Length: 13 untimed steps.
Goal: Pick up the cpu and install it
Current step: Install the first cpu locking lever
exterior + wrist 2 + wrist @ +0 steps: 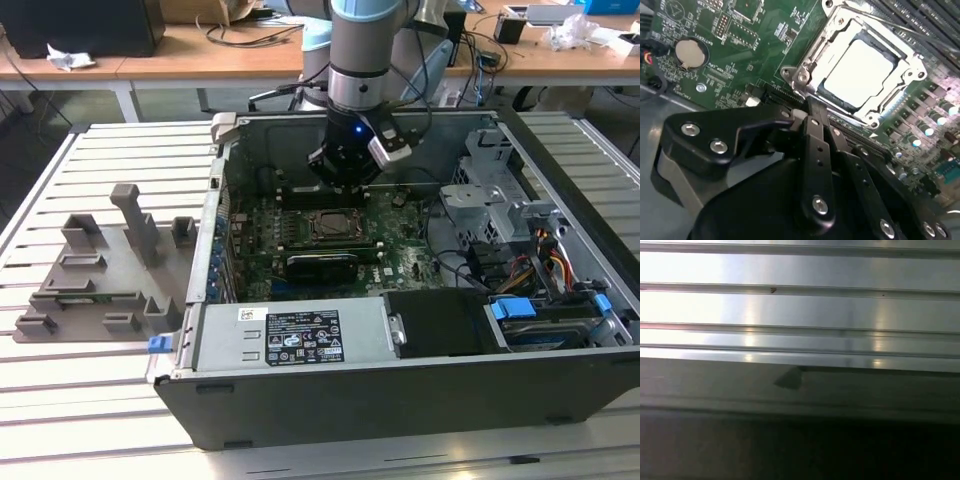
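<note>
Open computer case (pixel 420 400) lies on its side on the slatted metal surface (pixel 100 400), centre to right of the exterior view. Inside it: green motherboard (pixel 400 262), silver power supply box (pixel 290 338) along the lower edge, drive cage and cable bundle (pixel 540 262) at the right.

In the second wrist view the cpu (pixel 860 69), bright silver square top, sits inside the metal socket frame (pixel 805 75) on the motherboard, upper right of frame. It sits flat, framed on all sides by the socket. Coin cell battery (pixel 690 53) upper left on the board.

Gripper (pixel 350 178) hangs inside the case just above the socket area in the exterior view, upper centre. In the second wrist view the black fingers (pixel 817 145) appear drawn close together, narrow, holding nothing, tips just short of the socket's edge, not touching the cpu.

Grey plastic tray (pixel 100 275) with upright blocks sits on the surface at the left of the exterior view, right beside the case.
</note>
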Each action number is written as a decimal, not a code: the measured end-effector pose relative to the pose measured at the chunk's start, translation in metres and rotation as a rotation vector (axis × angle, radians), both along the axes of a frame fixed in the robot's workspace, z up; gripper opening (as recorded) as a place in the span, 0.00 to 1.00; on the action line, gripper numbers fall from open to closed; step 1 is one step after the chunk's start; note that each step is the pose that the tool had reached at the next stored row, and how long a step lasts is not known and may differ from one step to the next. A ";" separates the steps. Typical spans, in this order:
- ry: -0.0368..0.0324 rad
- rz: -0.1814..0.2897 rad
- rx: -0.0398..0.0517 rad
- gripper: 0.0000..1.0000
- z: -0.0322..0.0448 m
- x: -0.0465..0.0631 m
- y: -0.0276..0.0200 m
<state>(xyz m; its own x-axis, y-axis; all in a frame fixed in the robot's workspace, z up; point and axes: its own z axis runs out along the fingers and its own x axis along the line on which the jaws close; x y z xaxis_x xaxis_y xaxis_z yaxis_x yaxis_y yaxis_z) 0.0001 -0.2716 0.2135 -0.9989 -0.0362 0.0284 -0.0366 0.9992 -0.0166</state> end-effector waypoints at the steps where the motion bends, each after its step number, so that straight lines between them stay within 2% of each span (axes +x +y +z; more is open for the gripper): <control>1: -0.0001 0.000 -0.0015 0.11 0.0005 0.000 -0.0010; 4: 0.0000 0.000 -0.0342 0.11 0.0007 0.000 -0.0062; 6: 0.0000 0.000 -0.0621 0.11 0.0007 0.000 -0.0116; 7: 0.0001 0.000 -0.0677 0.11 0.0007 0.000 -0.0159; 10: 0.0000 0.000 -0.0687 0.11 0.0007 0.000 -0.0264; 11: 0.0000 0.000 -0.0687 0.11 0.0007 0.000 -0.0288; 13: 0.0001 0.000 -0.0689 0.11 0.0015 0.000 -0.0302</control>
